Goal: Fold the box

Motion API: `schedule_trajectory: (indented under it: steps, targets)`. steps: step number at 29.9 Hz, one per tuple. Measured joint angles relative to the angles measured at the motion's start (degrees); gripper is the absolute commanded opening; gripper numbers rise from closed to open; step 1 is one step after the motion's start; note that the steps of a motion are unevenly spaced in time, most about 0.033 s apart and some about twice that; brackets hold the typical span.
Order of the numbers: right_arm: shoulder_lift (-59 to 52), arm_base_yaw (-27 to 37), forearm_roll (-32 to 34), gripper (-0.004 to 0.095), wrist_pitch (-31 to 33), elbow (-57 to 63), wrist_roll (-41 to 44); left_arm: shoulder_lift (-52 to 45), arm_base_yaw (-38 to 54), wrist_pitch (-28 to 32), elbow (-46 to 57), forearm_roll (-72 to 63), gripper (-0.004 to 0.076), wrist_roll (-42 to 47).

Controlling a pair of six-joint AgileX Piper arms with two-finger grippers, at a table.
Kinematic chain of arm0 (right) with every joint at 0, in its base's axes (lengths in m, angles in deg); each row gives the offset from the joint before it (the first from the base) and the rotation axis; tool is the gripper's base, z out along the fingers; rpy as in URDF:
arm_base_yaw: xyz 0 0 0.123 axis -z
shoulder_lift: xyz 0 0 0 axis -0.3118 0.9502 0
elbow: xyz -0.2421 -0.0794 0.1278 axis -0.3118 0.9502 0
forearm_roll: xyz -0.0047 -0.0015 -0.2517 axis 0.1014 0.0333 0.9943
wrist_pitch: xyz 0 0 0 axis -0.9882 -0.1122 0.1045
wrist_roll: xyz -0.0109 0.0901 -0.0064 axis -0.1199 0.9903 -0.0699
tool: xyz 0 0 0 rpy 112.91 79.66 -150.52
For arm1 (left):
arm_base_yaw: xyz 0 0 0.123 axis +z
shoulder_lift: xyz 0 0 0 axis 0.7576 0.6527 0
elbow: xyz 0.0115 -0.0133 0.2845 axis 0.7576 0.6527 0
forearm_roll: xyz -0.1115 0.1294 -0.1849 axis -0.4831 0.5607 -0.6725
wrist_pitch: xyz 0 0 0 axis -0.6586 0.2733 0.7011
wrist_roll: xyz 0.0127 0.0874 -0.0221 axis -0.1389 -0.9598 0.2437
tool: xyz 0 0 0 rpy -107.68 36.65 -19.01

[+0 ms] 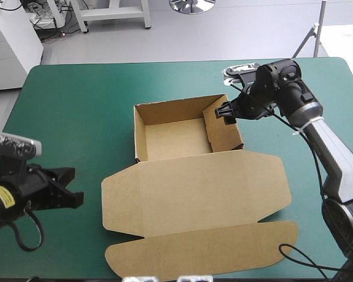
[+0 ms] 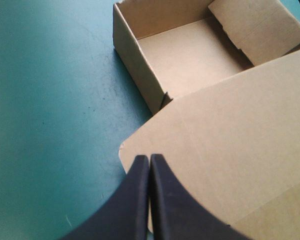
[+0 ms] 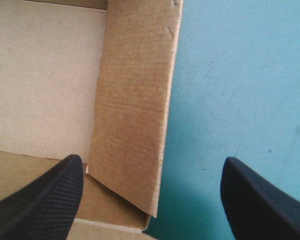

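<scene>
We see the box (image 1: 194, 194) in the middle of the teal-green table (image 1: 76, 106), an open tray with its lid lying flat toward the near edge. Our right gripper (image 3: 152, 160) stands wide open at the tray's right wall (image 3: 135, 100), which sits between the two black fingers; we cannot tell whether either touches it. Our left gripper (image 2: 149, 157) is closed to a point and empty, aimed at the lid's left edge, well above the table.
</scene>
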Motion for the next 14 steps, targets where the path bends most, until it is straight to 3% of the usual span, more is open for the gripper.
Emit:
schedule_trajectory:
  steps: [14]
  targets:
    - [12.22,0.0,0.19,0.0701,0.27,0.0,-0.85,-22.38,0.0,10.89,29.19,-0.03,-0.001,-0.01]
